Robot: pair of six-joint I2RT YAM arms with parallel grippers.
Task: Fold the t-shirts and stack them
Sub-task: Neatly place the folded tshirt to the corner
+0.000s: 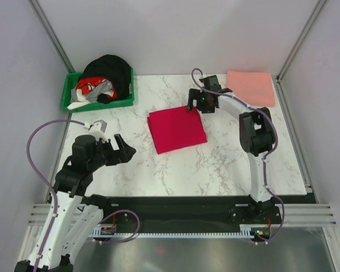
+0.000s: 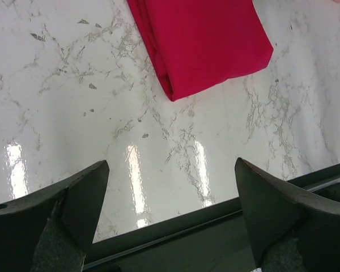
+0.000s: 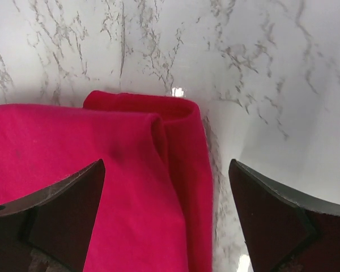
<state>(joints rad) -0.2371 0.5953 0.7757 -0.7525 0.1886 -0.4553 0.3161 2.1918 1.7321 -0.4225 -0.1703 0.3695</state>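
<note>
Your left gripper (image 1: 122,148) hangs spread wide and empty, near the folded red shirt (image 1: 177,130). Your right gripper (image 1: 195,102), equally wide, sits over its far corner, seemingly gripping nothing; the pink shirt (image 1: 250,86) lies folded far right

We found bare table (image 1: 215,170) open between the near edge and the folded red t-shirt (image 1: 177,131), whereas the green bin (image 1: 96,105) filled the far left corner, the pink t-shirt (image 1: 250,86) the far right, and the right arm (image 1: 255,133) crossed the right side.
</note>
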